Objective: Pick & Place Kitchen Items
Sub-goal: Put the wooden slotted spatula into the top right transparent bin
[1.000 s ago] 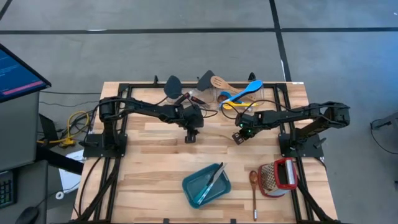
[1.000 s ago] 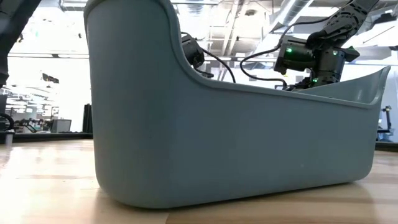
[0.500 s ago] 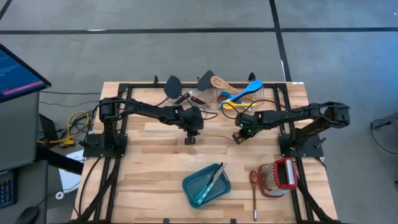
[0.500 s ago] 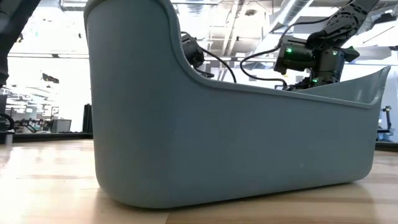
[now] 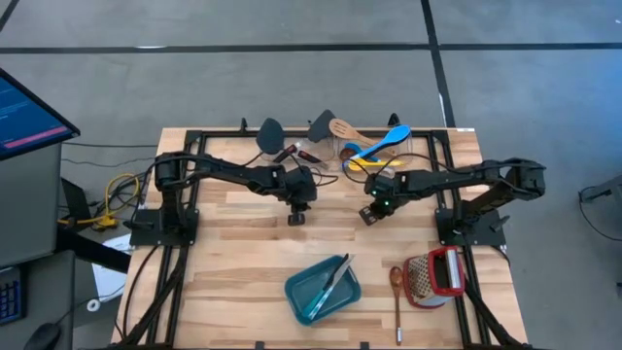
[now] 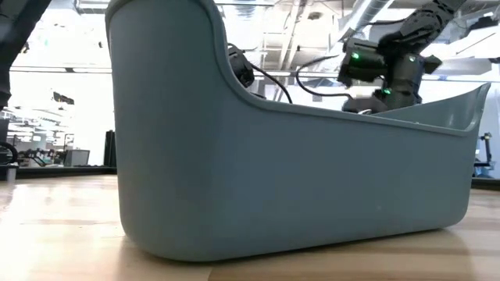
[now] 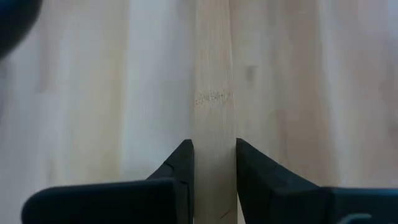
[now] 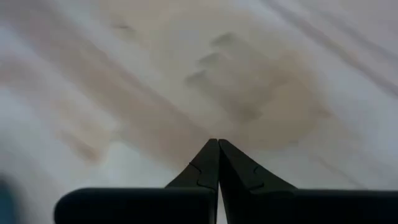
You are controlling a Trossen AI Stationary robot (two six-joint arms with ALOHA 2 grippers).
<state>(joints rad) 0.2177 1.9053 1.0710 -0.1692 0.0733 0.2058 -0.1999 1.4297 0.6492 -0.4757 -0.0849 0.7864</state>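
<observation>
**Pick under way: left end effector holding a wooden utensil, right one empty**

Left end effector poised near table centre, fingers slightly parted, a thin pale wooden handle between them. Right end effector close by at 3 o'clock of it, fingers pressed together, empty, facing the wooden utensil's slotted head.

Kitchen items located as follows. Cluster of utensils standing at 12 o'clock edge of table: black spatulas, a pale slotted wooden spatula, blue and yellow spoons; holder itself not clearly made out. Teal bin at 6 o'clock, one slim utensil already lying across it. Brown wooden spoon flat on table at 5 o'clock, just beside a red-handled grater.

Judged step: one placement done, wooden utensil in left hand, next pick begun. Next move judged to call for spreading the right end effector's fingers, pinching the held utensil, then carrying it to the bin. Low view blocked by bin wall; nothing further confirmed there.
</observation>
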